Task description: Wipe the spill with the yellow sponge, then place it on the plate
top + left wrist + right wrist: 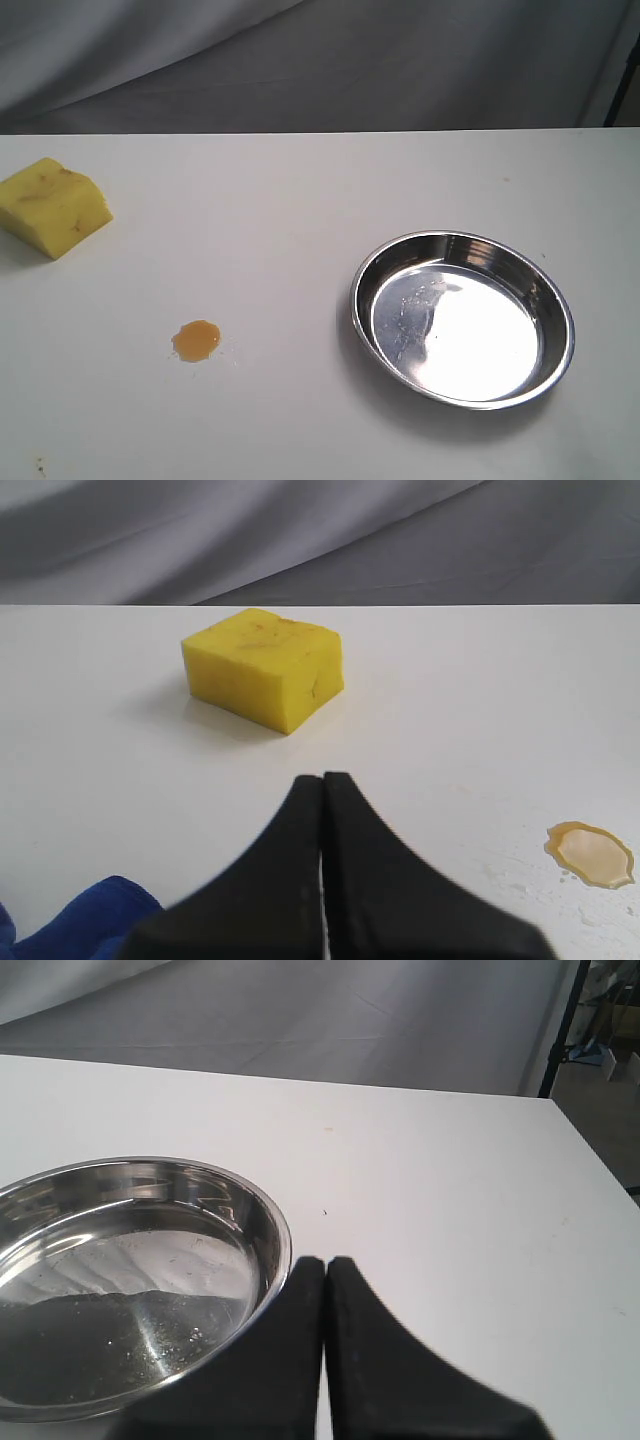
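The yellow sponge [53, 206] lies at the far left of the white table, a thick foam block with brownish stains, also seen ahead of my left gripper [322, 776] as the sponge [265, 667]. The spill [196, 340], a small amber puddle, sits in front of the sponge and shows off to one side as the spill [591, 854]. The steel plate [556, 370] stands empty at the right. My right gripper [326, 1259] is above the table, back from the plate. Both grippers are shut on nothing; neither shows in the exterior view.
A blue cloth [75, 920] lies near my left gripper at the frame's edge. The table's far edge [320, 132] meets a grey curtain [320, 60]. A black stand leg [560, 1030] rises past the table's right side.
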Robot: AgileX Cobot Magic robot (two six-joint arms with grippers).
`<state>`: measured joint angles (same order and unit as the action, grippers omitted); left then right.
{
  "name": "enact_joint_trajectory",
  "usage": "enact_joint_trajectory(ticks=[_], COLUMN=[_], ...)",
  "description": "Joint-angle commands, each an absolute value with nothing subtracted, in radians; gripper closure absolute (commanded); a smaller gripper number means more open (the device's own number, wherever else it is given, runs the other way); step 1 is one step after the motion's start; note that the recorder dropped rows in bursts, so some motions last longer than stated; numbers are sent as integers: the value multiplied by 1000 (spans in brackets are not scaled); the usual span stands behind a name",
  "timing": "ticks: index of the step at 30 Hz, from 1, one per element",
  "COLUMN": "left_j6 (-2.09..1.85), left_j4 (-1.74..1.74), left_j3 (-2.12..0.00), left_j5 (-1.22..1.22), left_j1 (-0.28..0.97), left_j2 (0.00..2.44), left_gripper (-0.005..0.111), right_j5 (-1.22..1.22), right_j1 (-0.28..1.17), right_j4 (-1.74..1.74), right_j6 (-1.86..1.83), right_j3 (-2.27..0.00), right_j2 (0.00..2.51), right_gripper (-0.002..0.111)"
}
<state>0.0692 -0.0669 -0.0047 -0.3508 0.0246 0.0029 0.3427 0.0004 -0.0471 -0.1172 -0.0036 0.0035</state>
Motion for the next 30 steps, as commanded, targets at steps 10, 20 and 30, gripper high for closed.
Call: enact_joint_trajectory(ticks=[10,20,30], left_j6=[73,46,42], left_j4=[-65,-124,-435], left_j3=[0,0,0], left_j5=[-348,-337,-298], left_j1=[21,21,21], left_j2=[0,0,0], left_gripper=[107,107,107], right_j5=[342,342,342], right_j1=[2,2,2], right_j4=[-51,-51,-51], right_j6=[-119,-119,-119], right_j3=[0,0,0], right_j2=[0,0,0], right_gripper=[108,108,108])
